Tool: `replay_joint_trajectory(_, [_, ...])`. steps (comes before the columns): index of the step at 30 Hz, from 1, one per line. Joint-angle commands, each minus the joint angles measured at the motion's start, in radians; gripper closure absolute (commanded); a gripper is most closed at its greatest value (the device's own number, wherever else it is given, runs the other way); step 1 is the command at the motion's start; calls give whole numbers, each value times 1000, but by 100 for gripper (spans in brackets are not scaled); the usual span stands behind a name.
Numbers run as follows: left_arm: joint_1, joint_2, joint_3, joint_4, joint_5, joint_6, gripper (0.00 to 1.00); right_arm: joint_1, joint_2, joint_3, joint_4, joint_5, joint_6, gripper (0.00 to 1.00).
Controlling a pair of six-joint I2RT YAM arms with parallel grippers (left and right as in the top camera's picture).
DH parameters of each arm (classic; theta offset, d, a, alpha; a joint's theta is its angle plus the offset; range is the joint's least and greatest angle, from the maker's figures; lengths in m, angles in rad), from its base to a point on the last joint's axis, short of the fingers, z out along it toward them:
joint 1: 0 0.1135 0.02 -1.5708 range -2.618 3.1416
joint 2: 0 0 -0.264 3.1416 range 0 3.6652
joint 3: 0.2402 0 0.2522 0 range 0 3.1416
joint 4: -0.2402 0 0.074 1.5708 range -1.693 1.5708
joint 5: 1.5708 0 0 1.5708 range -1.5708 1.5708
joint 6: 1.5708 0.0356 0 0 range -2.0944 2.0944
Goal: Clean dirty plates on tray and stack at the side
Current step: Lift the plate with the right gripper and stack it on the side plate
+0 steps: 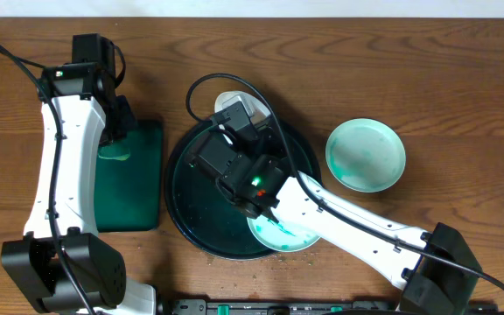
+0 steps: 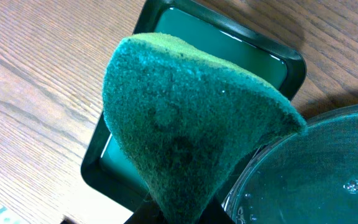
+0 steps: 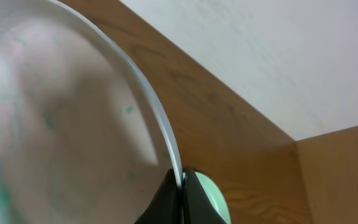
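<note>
Evidently the scrubbing step is in hand: the right end effector [image 3: 180, 186] is clamped on the rim of a small round white plate [image 3: 73, 112], tilting it up at the far edge of the large round black-green tray [image 1: 182, 197]. The left end effector [image 2: 174, 215] pinches a green scouring sponge [image 2: 191, 118] above the rectangular dark-green tray [image 1: 138, 192]. A second smeared plate [image 1: 274, 234] lies on the round tray's near side; a third teal-tinted plate [image 1: 366, 154] sits apart on the wooden surface [image 1: 462, 79]. Next, I judge, the held plate must come to lie on the round tray, with the right grip opened.
</note>
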Motion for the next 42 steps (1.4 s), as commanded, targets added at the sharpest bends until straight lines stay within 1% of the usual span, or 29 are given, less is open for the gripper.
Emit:
replay_joint_trajectory(1, [5, -3, 15, -3, -17, -10, 93, -6, -30, 0, 8, 135, -31, 99])
replay_joint_trajectory(4, [5, -3, 15, -3, -17, -10, 93, -6, -30, 0, 10, 168, -33, 99])
replay_joint_trajectory(7, [5, -3, 15, -3, -17, -10, 93, -6, -30, 0, 3, 103, -33, 99])
replay_joint_trajectory(10, [5, -3, 15, -3, -17, -10, 93, -7, -30, 0, -3, -19, -33, 99])
replay_joint_trajectory(13, [5, -3, 15, -3, -17, -10, 92, -13, -30, -1, -11, -214, -32, 99])
replay_joint_trajectory(17, [5, -3, 15, -6, -17, -10, 93, -47, -30, -1, -20, -400, 9, 99])
replay_joint_trajectory(23, [5, -3, 15, -11, -17, -10, 93, -143, -31, 0, -21, -637, 28, 99])
replay_joint_trajectory(27, [5, -3, 15, -11, -17, -10, 93, -228, -39, 0, -20, -829, 28, 99])
replay_joint_trajectory(31, [5, -3, 15, -11, -17, -10, 93, -312, -52, 0, -21, -979, 28, 99])
replay_joint_trajectory(42, [4, -3, 15, -11, -17, -10, 92, -536, -87, 0, -41, -1279, 43, 99])
